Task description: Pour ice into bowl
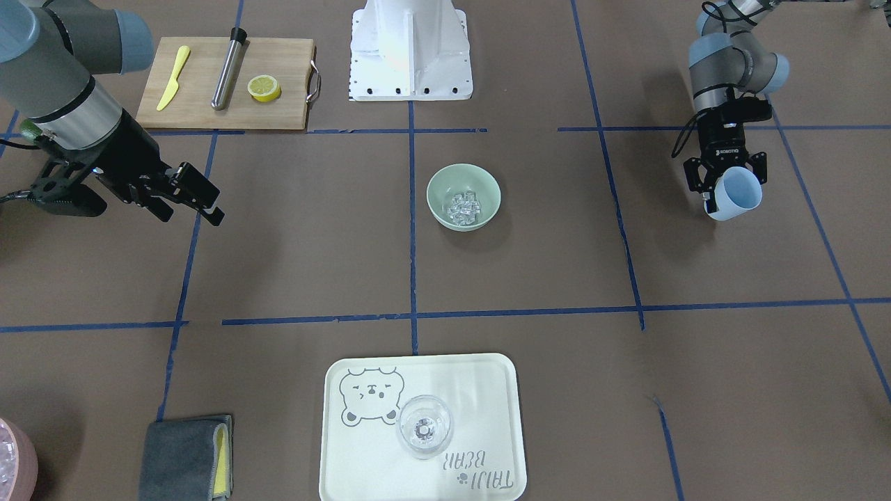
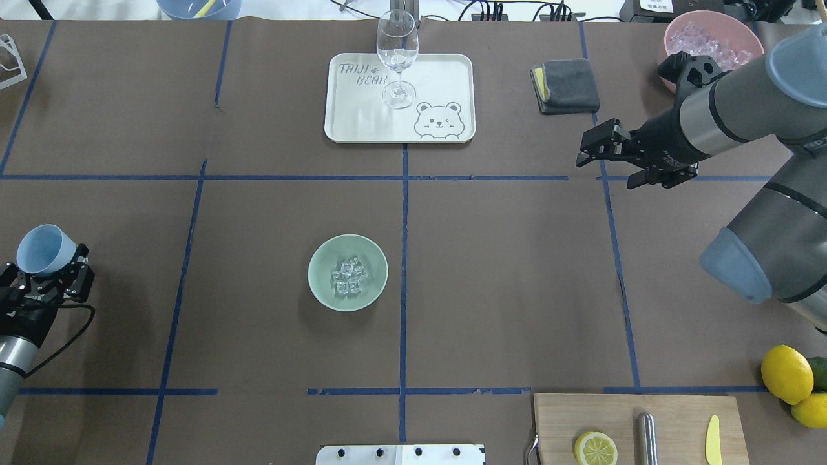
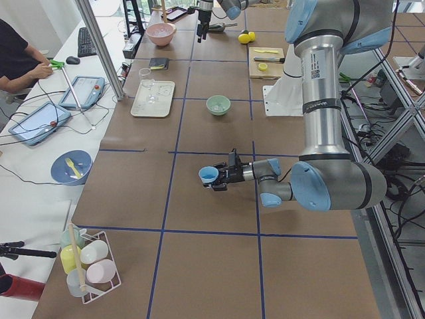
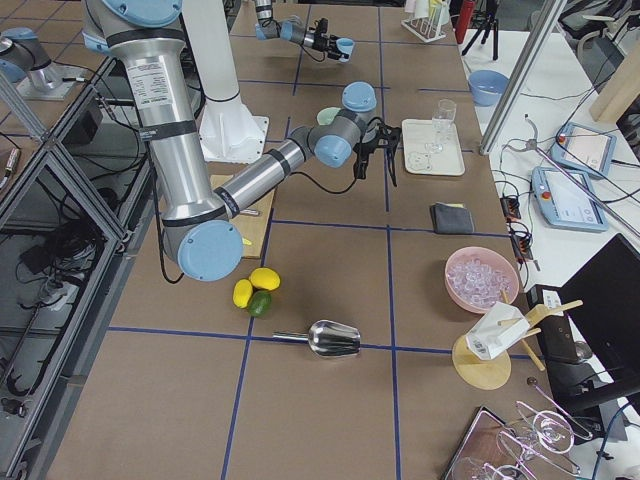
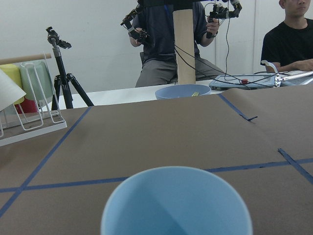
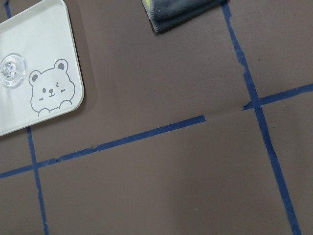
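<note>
The ice [image 2: 349, 278] lay heaped in the bowl [image 2: 320, 261] near the table's middle, so the pour looked done. The left gripper [image 2: 50, 263] was clamped on a light blue cup [image 2: 44, 248]. The cup was tilted and seemingly empty, held at the far left, well apart from the bowl, probably to keep it clear. The right gripper [image 2: 591, 152] hung over the right side with jaws spread, holding nothing, apparently parked out of the way. A tray [image 2: 452, 77] at the far edge, carrying 1 wine glass [image 2: 397, 51], read "TAIJI BEAR" beside a bear drawing. The left gripper's body seemed to read "ROBOTIQ".
</note>
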Robot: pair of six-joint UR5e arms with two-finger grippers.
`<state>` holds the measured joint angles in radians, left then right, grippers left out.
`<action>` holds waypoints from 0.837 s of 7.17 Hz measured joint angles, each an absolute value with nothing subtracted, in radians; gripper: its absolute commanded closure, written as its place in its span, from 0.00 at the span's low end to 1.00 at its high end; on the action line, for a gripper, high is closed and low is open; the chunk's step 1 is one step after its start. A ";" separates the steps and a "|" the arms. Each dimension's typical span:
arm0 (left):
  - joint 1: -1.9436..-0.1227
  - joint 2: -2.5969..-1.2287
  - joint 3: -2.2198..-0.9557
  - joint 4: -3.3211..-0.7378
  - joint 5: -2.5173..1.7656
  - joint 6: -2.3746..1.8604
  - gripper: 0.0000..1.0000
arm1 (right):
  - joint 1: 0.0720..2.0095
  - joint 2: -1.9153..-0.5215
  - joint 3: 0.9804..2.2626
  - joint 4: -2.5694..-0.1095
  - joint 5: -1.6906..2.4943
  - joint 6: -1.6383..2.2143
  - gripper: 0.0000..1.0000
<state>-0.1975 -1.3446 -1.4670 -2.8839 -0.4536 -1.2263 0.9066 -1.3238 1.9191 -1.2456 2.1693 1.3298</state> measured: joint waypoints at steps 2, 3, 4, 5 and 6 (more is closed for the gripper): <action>-0.218 -1.359 -1.452 -2.884 -0.472 -1.224 1.00 | 0.907 -1.324 1.920 -1.246 2.169 1.330 0.00; -0.228 -1.367 -1.450 -2.884 -0.487 -1.224 0.97 | 0.907 -1.323 1.921 -1.246 2.169 1.330 0.00; -0.235 -1.375 -1.449 -2.884 -0.499 -1.224 0.94 | 0.906 -1.323 1.921 -1.246 2.168 1.330 0.00; -0.240 -1.380 -1.446 -2.884 -0.506 -1.224 0.89 | 0.906 -1.323 1.922 -1.246 2.168 1.331 0.00; -0.245 -1.382 -1.443 -2.884 -0.512 -1.225 0.81 | 0.905 -1.322 1.922 -1.246 2.168 1.331 0.00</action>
